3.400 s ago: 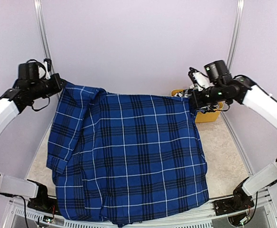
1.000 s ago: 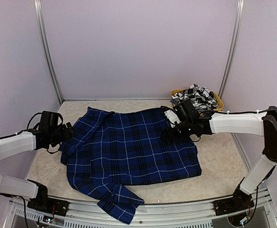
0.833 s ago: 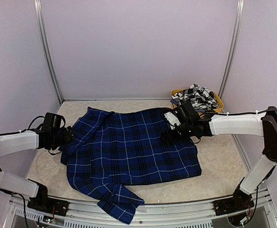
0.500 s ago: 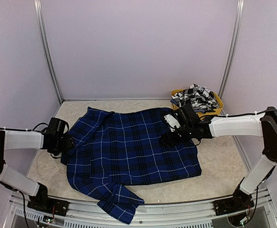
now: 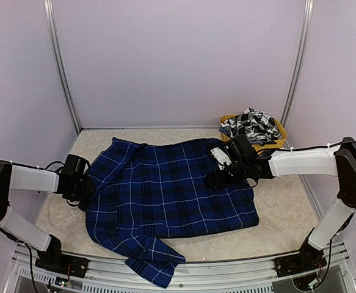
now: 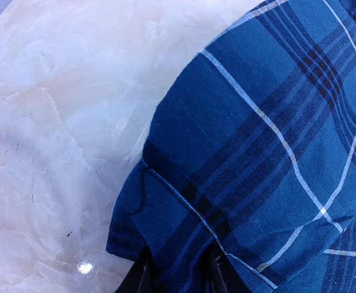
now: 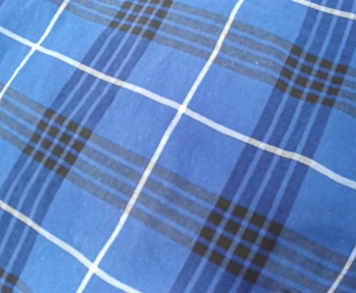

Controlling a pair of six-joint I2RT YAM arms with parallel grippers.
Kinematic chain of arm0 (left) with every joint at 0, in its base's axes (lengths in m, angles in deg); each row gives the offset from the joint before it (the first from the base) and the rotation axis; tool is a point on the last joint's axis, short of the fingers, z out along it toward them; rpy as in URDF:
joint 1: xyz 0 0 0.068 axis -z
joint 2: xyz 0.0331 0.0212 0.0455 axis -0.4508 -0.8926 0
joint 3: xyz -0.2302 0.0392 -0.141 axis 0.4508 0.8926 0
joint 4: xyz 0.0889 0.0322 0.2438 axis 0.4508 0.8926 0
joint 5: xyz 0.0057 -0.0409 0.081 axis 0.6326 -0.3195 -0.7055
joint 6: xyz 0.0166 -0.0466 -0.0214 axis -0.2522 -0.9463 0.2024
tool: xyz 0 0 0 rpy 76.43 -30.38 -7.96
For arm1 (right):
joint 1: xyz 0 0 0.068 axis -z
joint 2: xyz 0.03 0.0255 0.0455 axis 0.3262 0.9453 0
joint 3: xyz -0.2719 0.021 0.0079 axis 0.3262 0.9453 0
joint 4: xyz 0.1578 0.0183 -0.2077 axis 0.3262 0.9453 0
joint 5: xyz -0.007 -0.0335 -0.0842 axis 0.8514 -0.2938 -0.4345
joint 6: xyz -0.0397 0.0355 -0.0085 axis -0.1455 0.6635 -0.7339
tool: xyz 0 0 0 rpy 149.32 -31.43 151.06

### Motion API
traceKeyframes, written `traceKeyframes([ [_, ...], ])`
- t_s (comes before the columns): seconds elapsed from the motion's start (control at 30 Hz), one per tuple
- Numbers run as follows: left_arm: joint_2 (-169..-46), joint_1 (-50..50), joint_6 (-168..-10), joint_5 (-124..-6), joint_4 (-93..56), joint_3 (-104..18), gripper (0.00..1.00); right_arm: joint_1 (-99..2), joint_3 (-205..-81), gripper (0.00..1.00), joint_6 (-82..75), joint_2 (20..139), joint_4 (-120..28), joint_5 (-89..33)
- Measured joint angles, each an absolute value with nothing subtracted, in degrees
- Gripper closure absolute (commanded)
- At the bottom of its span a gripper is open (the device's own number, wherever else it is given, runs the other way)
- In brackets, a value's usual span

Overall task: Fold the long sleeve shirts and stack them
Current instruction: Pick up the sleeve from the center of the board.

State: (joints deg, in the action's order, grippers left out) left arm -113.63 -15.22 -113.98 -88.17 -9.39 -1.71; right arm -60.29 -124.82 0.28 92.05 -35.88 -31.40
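The royal blue plaid long sleeve shirt [image 5: 165,195] lies spread flat across the table, one sleeve end [image 5: 156,271] reaching the front rail. My left gripper [image 5: 83,188] sits low at the shirt's left edge. In the left wrist view its two dark fingers [image 6: 142,278] straddle a bunched fold of the blue cloth [image 6: 257,152], and the left gripper [image 6: 179,268] is still closing on it. My right gripper [image 5: 216,178] hovers over the shirt's upper right part. The right wrist view is filled by blue plaid [image 7: 178,146] and shows no fingers. The black-and-white checked shirt [image 5: 251,124] lies crumpled in the tub.
The yellow tub [image 5: 280,131] stands at the back right corner. Pale marbled tabletop [image 5: 281,189] shows to the right of the shirt and to its left [image 6: 55,122]. Grey walls and metal posts close in the back and sides.
My left gripper moved down to the shirt's left edge and opened, and is now closing on a fold of it. The right gripper moved down and opened. Earlier both arms held the shirt up; it now lies flat.
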Motion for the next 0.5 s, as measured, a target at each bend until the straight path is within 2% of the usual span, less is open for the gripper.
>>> traceKeyframes([
  [0.17,-113.4,-15.2,-113.9,-88.0,-9.4,-1.7,0.74,-60.3,-124.8,0.35,0.5,92.1,-36.0,-31.1],
  [0.3,-112.4,-15.2,-113.8,-88.0,-9.1,-1.7,0.81,-60.3,-124.8,0.35,0.9,92.2,-36.1,-31.1],
  [0.5,-111.3,-15.2,-113.2,-88.1,-9.0,-1.9,0.86,-60.3,-124.8,0.35,1.1,92.3,-36.2,-30.7],
])
